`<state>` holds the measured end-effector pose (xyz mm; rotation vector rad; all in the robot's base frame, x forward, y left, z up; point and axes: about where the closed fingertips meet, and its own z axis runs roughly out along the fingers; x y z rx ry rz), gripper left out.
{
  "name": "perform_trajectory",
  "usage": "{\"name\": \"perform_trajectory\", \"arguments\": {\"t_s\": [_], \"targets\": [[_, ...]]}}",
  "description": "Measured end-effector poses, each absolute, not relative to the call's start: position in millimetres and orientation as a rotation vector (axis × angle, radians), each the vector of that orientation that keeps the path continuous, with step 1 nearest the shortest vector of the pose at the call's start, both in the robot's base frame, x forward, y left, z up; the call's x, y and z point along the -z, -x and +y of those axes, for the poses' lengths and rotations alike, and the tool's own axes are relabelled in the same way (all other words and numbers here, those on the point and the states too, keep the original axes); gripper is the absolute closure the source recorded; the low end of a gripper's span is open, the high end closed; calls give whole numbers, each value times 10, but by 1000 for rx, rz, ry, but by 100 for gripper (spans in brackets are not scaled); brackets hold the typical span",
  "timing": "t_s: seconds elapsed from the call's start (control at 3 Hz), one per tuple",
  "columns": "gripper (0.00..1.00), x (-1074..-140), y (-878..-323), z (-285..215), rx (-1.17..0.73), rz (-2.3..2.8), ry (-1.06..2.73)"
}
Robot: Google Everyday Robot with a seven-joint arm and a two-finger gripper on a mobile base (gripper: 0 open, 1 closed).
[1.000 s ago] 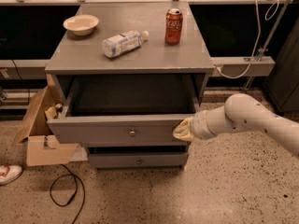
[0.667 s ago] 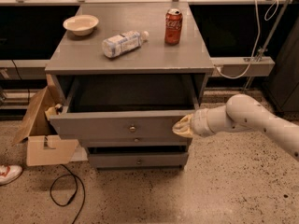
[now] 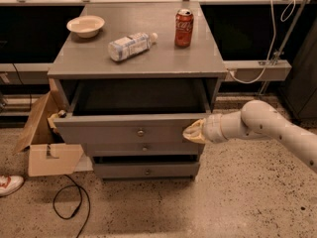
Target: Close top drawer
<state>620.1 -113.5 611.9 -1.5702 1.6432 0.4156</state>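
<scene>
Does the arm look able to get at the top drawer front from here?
Probably yes: the end effector sits at the right end of the top drawer front, seemingly touching it, with nothing between.

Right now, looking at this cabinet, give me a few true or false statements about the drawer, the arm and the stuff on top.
1. The top drawer is pulled out. True.
2. The gripper is at the drawer front's right end. True.
3. The bottle stands upright. False: the bottle lies on its side on the cabinet top.
4. The can sits inside the drawer. False: the can stands on the cabinet top.
</scene>
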Motion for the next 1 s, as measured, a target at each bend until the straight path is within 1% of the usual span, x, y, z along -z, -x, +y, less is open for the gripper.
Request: {"name": "perform_trajectory", "arguments": {"t_s": [0.33, 1.0], "targets": [[100, -6108, -6288, -1163, -390, 1653, 1545], [100, -6130, -6665, -1305, -240, 1675, 1492]]}}
